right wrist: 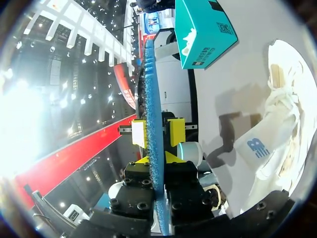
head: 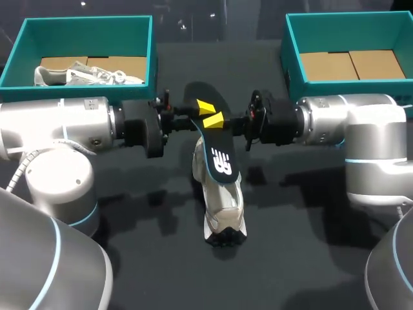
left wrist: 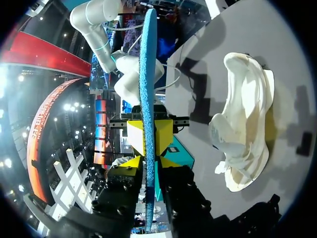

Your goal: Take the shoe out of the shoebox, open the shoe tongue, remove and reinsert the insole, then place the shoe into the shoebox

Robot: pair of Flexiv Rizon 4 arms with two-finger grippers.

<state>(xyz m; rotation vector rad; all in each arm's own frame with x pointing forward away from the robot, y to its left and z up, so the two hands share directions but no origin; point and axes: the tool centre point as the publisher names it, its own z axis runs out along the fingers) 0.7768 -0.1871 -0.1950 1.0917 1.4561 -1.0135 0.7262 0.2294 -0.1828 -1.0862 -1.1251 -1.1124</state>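
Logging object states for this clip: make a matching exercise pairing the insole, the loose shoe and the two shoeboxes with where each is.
1 insole
2 loose shoe
3 left shoebox
4 right shoebox

A holds a second shoe
B clamped by left gripper and right gripper
C lying on the table
D cardboard floor showing

Pairs: 1-B, 2-C, 3-A, 4-D

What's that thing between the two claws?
The insole, gripped from opposite sides by the left gripper and the right gripper, over the white shoe; the head view shows it best.
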